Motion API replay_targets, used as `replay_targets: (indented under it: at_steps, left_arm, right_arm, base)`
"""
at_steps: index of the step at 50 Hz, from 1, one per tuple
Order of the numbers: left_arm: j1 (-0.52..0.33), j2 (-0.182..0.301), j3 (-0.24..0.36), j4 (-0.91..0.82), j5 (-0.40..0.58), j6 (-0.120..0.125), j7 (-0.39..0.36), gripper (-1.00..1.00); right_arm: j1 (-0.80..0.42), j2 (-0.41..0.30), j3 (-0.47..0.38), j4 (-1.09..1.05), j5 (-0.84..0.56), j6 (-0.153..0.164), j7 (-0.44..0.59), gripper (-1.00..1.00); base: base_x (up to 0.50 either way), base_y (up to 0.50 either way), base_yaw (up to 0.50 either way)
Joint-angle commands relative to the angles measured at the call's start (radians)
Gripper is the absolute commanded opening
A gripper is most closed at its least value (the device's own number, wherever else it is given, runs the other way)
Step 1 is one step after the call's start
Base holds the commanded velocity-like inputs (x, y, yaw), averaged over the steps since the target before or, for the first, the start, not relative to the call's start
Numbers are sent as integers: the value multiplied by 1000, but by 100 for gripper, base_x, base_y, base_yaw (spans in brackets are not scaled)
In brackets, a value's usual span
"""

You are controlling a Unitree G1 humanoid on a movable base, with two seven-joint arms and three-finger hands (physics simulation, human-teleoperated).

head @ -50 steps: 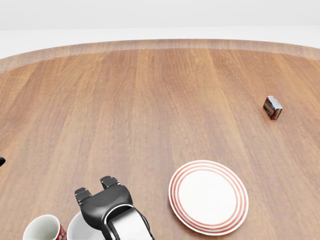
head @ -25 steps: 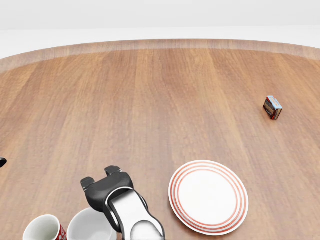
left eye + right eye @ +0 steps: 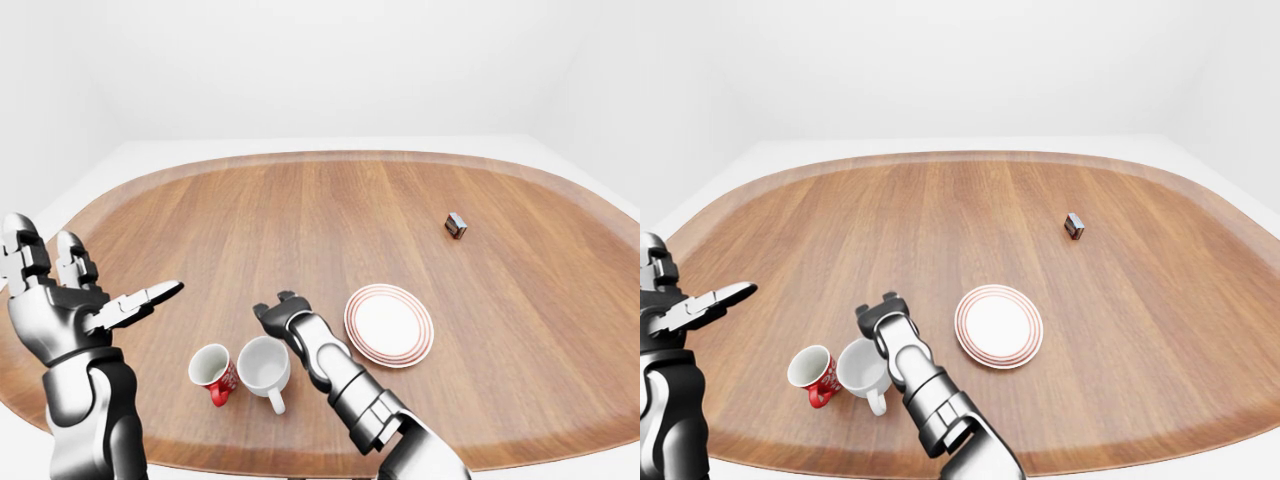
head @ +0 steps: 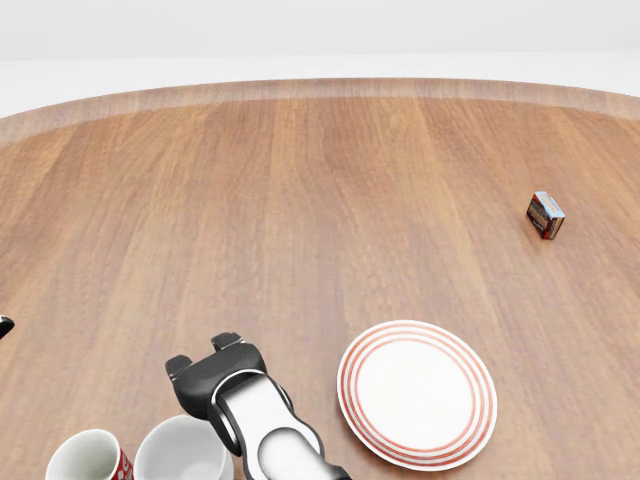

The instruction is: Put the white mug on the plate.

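While the mug (image 3: pixel 264 364) is approached beside the plate (image 3: pixel 389 325), the right robot hand (image 3: pixel 281 311) is held unclenched; a closing grasp is needed.

Oval wooden table (image 3: pixel 330 215) bears white mug (image 3: pixel 264 366), red mug (image 3: pixel 211 370), plate (image 3: pixel 389 325), small box (image 3: pixel 456 225).

The head view looks steeply down from close in, taking in only the table (image 4: pixel 320 200) from its 12 o'clock rim to the plate (image 4: pixel 417 394) at 5 o'clock. Both eye views sit farther off and wider, showing most of the oval tabletop. All three share the plate and the small box (image 3: pixel 456 225) toward 2 o'clock.
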Motion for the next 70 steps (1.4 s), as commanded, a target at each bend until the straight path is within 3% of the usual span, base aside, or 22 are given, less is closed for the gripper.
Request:
replay_targets:
  at_steps: [1,21,38,70]
  left_arm:
    - [1,3,8,-3,-16,0,0,100]
    - [0,6,14,-10,-27,0,4,100]
    - [-1,5,12,-3,-26,0,5,100]
    - [0,6,11,13,-28,0,3,100]
  right_arm:
    - [7,0,12,50,22,0,-36,100]
    - [18,0,19,60,114,0,-92,100]
    - [98,0,82,10,119,0,-97,100]
    - [-26,0,-1,234,240,0,-275,100]
  base:
    - [0,0,0]
    - [0,0,0]
    - [0,0,0]
    - [0,0,0]
